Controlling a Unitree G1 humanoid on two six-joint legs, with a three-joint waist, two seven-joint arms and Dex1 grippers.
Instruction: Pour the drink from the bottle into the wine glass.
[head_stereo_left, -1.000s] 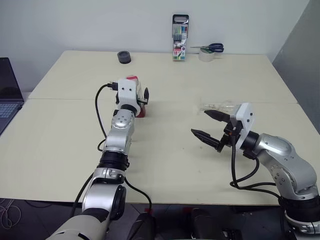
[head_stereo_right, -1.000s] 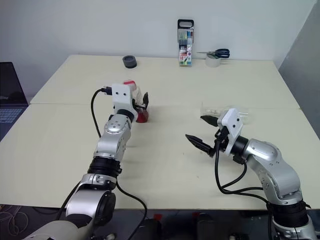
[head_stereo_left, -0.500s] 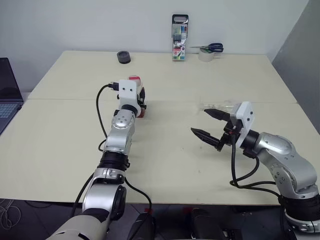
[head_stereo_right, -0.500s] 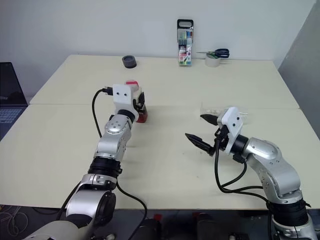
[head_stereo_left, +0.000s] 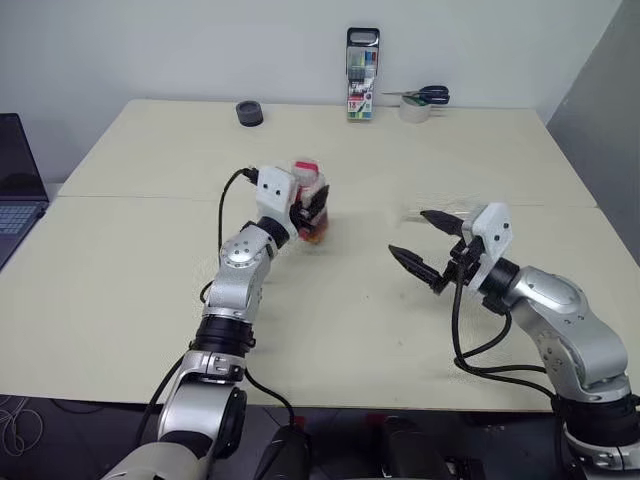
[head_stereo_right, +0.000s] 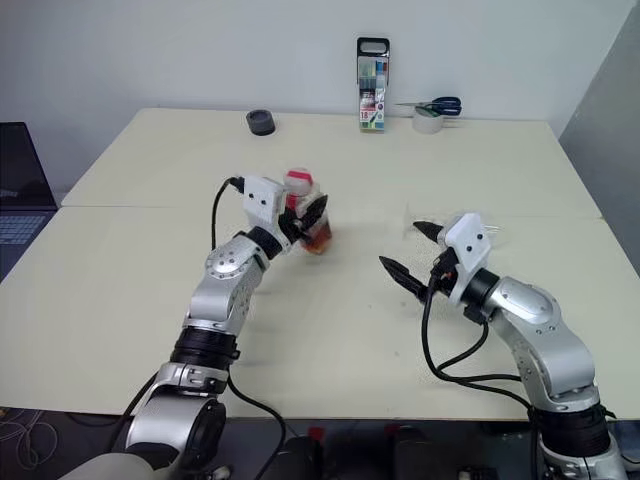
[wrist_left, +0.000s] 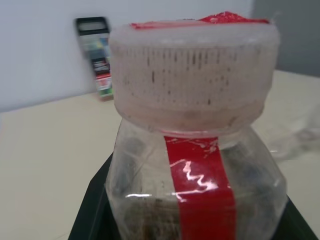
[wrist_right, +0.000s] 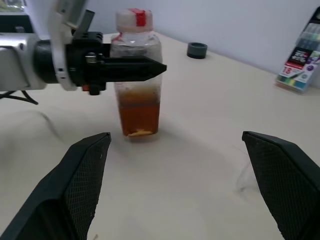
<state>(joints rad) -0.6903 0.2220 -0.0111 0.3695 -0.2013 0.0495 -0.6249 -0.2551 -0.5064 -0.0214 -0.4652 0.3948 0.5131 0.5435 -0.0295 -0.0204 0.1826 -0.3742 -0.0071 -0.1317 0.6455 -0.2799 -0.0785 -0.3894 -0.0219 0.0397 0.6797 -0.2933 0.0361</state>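
The left gripper (wrist_right: 131, 69) had clamped the bottle (wrist_right: 138, 80) — cap on, nothing poured; the right gripper (head_stereo_left: 425, 244) stood wide, empty, the wine glass (head_stereo_right: 490, 232) just beyond it.

Even, bright, diffuse light falls from overhead; shadows on the table (head_stereo_left: 140, 260) are soft and faint. Head views are blurred around the moving left gripper and bottle. In the left wrist view the bottle (wrist_left: 195, 150) sits very close and slightly soft, glare streaking its red label, the background blurred.
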